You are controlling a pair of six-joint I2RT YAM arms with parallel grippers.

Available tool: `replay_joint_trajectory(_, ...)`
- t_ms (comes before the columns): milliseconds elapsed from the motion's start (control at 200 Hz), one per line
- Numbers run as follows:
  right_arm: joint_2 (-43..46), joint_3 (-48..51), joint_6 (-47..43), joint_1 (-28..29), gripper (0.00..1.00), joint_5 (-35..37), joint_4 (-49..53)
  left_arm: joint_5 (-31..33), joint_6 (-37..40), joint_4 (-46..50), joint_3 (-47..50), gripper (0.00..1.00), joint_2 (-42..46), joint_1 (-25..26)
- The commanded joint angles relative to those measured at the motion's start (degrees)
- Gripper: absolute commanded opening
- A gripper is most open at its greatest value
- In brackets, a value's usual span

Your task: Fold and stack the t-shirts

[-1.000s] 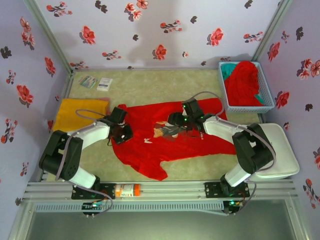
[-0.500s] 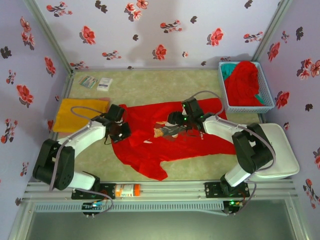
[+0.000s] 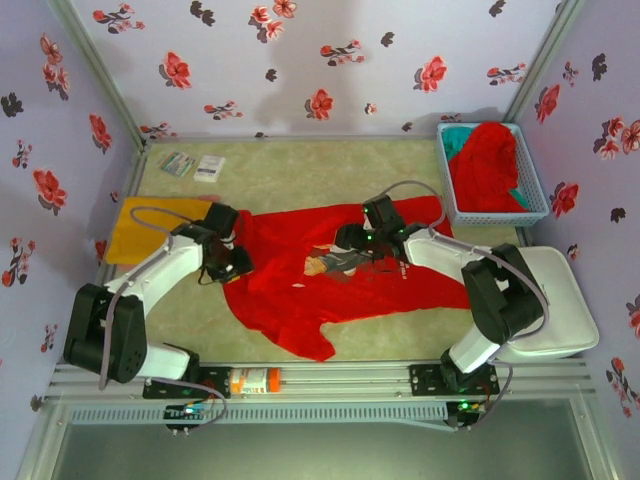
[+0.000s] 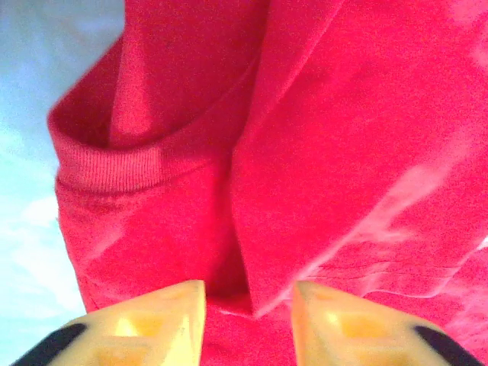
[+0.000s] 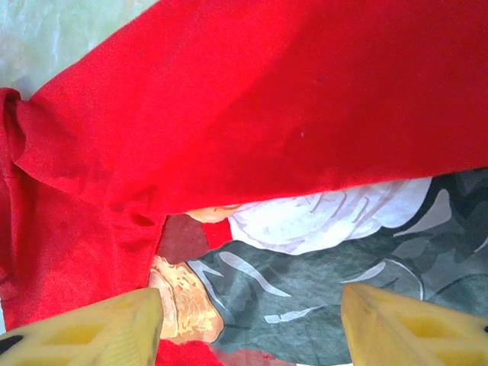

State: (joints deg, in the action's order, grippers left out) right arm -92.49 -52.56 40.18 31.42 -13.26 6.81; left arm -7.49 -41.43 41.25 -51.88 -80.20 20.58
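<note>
1. Red cloth lies under both of your grippers: the printed red t-shirt (image 3: 330,290) is spread open on the table mat (image 3: 300,165), between the two arms.
2. Your left gripper (image 3: 232,262) sits low at that shirt's left edge. In its wrist view, the left gripper (image 4: 248,301) has its yellow fingers (image 4: 152,313) standing apart. A folded edge of the red t-shirt (image 4: 343,152) runs down into the gap between them, and neither pad presses on it.
3. Ahead of that gripper and a little to its left, a ribbed hem (image 4: 107,164) curls open. Whether it is a sleeve or the collar, you cannot tell from here.
4. Your right gripper (image 3: 352,243) hovers over the middle of the shirt. In its wrist view, the right gripper (image 5: 252,305) has its fingers (image 5: 99,328) spread wide with nothing caught between them.
5. The dark-and-white chest print (image 5: 328,252) lies directly below and just ahead of those fingers. A flap of the red t-shirt (image 5: 267,99) is folded over the print's far part. From above, the print (image 3: 335,262) sits just beside the gripper, on the near side.
6. The orange-yellow t-shirt (image 3: 150,228) lies flat on the mat, near your left gripper on its outer side.
7. The blue mesh basket (image 3: 533,205) stands well apart from your right gripper, farther back and to its right. It holds a crumpled red t-shirt (image 3: 488,165) with a teal t-shirt (image 3: 458,138) showing behind it.
</note>
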Motion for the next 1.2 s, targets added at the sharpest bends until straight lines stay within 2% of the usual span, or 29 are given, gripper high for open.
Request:
replay_joint_trajectory(0, -0.1, -3.6, -2.9, 0.2, 0.64, 2.8, 4.1, 2.0, 5.4, 4.7, -6.1, 0.4, -2.6, -1.8)
replay_joint_trajectory(135, -0.8, -7.7, -5.5, -1.2, 0.65, 5.4, 9.0, 5.5, 9.3, 4.5, -14.5, 0.33, -6.4, -4.1)
replay_joint_trajectory(280, -3.5, -13.1, -8.3, -4.4, 0.66, 7.6, 14.0, 11.5, 12.0, 7.5, -26.9, 0.34, -15.9, -4.8)
replay_joint_trajectory(385, -5.9, -16.8, -10.9, -6.4, 0.69, 10.0, 17.0, 12.7, 13.0, 8.3, -34.3, 0.34, -23.0, -4.2)
replay_joint_trajectory(595, -12.7, -24.2, -14.1, -9.8, 0.71, 11.1, 21.3, 20.6, 16.2, 11.0, -46.8, 0.34, -36.1, -1.6)
replay_joint_trajectory(860, -19.2, -27.1, -14.1, -12.7, 0.73, 14.6, 24.9, 28.7, 19.2, 15.4, -56.6, 0.34, -46.8, 2.0)
replay_joint_trajectory(1070, -21.4, -26.9, -14.0, -13.9, 0.74, 15.4, 24.4, 32.7, 20.6, 17.3, -60.5, 0.34, -52.8, 2.8)
replay_joint_trajectory(1195, -22.5, -27.3, -13.7, -14.5, 0.74, 15.4, 24.3, 35.0, 21.2, 18.6, -61.6, 0.3, -55.2, 2.9)
